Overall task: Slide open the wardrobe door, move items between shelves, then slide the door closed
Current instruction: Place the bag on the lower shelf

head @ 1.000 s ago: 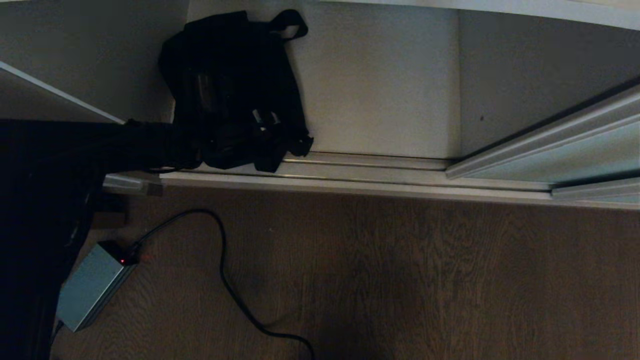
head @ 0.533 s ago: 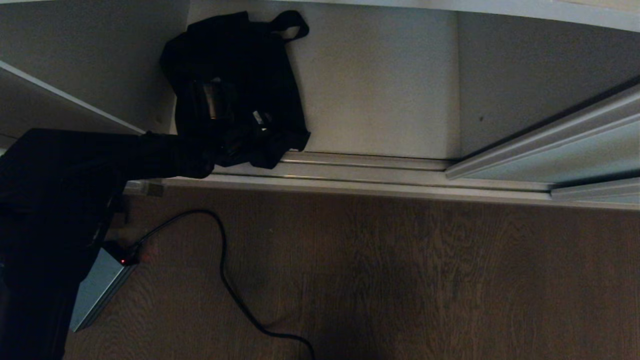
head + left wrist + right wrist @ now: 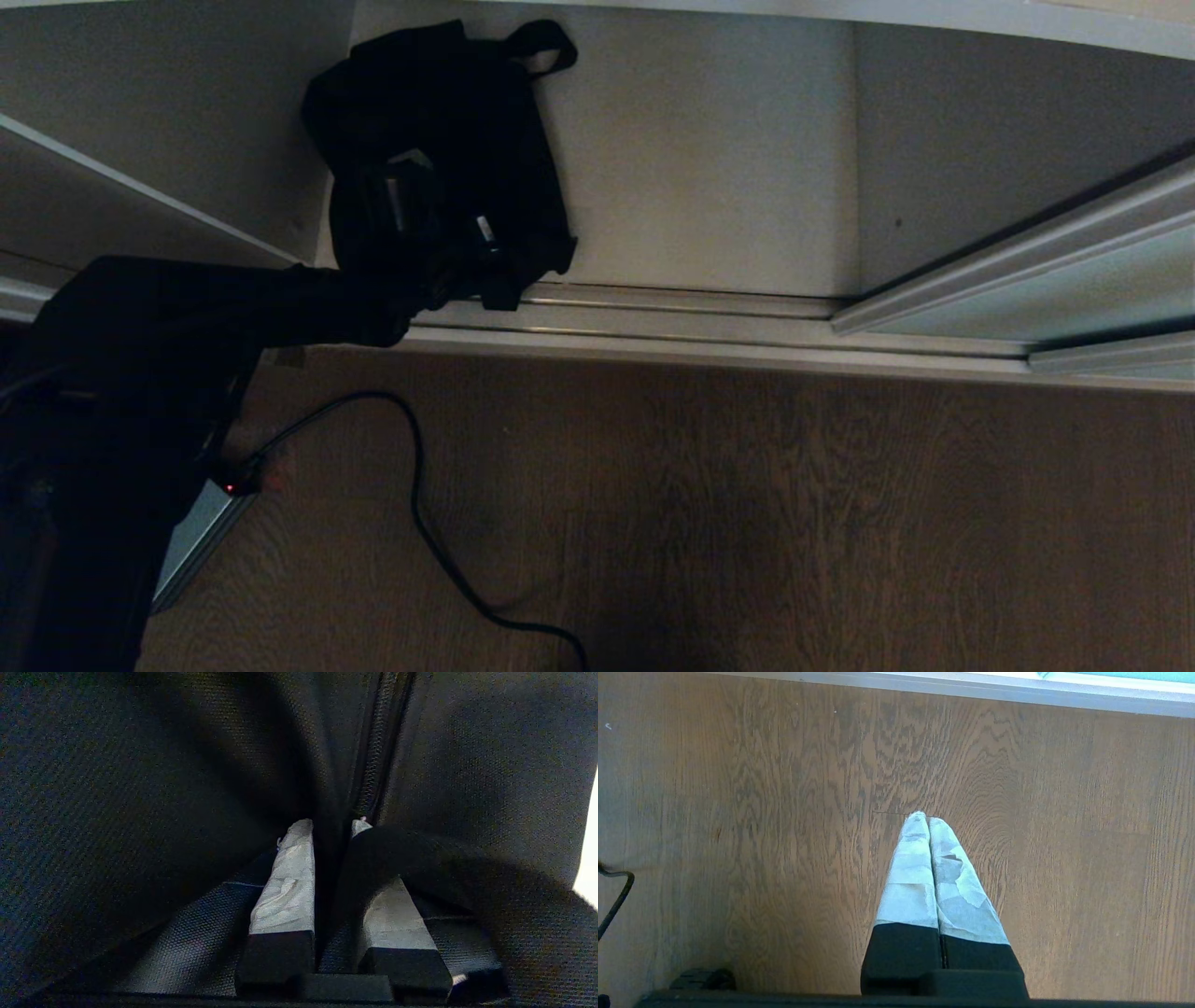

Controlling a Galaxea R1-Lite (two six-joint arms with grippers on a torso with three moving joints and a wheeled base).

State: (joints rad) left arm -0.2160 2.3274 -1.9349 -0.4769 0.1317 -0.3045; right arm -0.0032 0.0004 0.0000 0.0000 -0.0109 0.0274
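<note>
Left hand (image 3: 327, 828) pinched nearly shut on fold of black bag (image 3: 439, 159) lying on bottom shelf (image 3: 700, 159), beyond fingertips. Thin pinch, floppy fabric: may slip on lift. Right hand (image 3: 924, 819) closed, empty.

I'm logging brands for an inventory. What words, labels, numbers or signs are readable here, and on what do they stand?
None can be read.
Black bag: small white label, too small to read.
Grey power box: a red light, no legible text.
</note>
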